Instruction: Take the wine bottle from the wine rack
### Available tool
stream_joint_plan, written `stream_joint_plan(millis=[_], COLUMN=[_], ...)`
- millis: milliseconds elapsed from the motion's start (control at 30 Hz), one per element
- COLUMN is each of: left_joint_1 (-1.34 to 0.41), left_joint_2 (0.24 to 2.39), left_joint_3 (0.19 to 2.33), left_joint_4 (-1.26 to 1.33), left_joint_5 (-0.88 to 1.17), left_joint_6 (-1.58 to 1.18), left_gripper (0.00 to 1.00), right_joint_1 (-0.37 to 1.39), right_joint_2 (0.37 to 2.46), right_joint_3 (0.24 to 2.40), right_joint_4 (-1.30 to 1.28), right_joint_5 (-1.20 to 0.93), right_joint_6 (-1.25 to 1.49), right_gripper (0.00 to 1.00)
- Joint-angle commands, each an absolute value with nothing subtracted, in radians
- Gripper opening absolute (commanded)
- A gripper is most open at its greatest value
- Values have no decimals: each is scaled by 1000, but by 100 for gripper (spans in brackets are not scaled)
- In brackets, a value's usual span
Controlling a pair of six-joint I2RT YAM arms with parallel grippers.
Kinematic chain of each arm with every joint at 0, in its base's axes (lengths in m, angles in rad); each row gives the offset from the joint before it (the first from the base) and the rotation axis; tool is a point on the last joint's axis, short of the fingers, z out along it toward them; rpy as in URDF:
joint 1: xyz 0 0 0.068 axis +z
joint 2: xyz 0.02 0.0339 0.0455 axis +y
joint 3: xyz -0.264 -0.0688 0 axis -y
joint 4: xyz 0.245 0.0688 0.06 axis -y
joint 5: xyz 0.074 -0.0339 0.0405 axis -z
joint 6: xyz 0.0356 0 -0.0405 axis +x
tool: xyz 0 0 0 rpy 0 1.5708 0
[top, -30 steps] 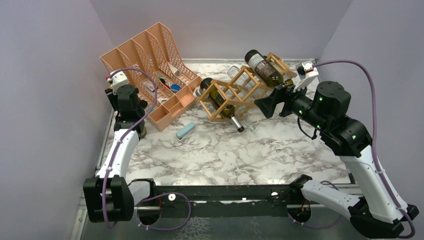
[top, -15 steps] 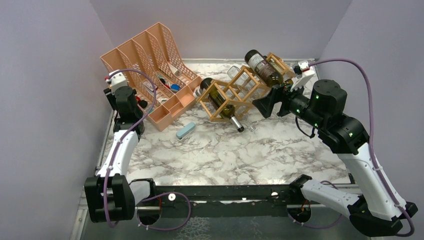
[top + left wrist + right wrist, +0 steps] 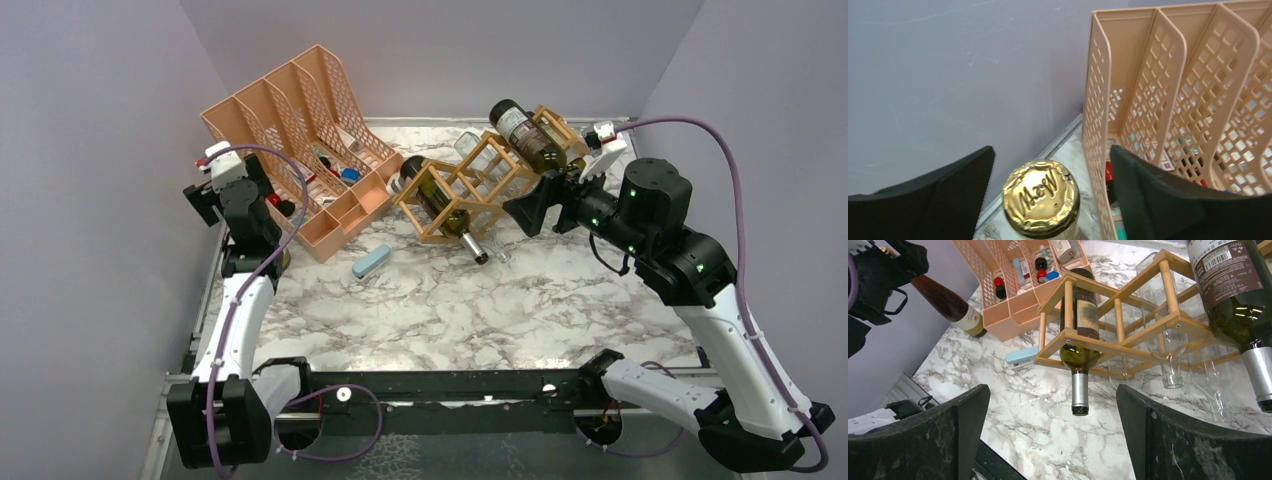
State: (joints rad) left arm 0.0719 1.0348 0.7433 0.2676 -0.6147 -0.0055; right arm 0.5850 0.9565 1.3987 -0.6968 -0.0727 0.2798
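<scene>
Between the left gripper [image 3: 1048,195]'s parted fingers a gold-capped bottle [image 3: 1041,198] is standing free, while the right gripper [image 3: 1053,435], fingers spread wide and empty, is facing the wine rack [image 3: 1128,335] cradling a wine bottle [image 3: 1079,335] just ahead.

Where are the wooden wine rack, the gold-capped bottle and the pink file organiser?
Wine rack [image 3: 1120,337]: right wrist view, front slat.
Gold-capped bottle [image 3: 1040,197]: left wrist view, foil top.
Pink organiser [image 3: 300,100]: top view, mesh divider.
</scene>
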Motion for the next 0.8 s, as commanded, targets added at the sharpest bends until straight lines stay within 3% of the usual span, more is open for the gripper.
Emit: stream_joint_plan(millis=[0,433,767], left_joint_1=[78,54,-110], left_joint_2=[988,733,810], left_joint_3=[783,960,1054], left_joint_4=[264,-96,43], left_joint_5=[-612,-397,215], left_joint_6=[-31,-115,-98], left_gripper=[99,99,99], right_joint_1=[584,584,584], right_joint_2=[952,962,979], right_joint_3=[1398,1374,1208], right_joint_4=[-681,-712,-722], right_joint_5=[-90,-90,-121], right_joint_6=[285,276,320], right_gripper=[100,100,100])
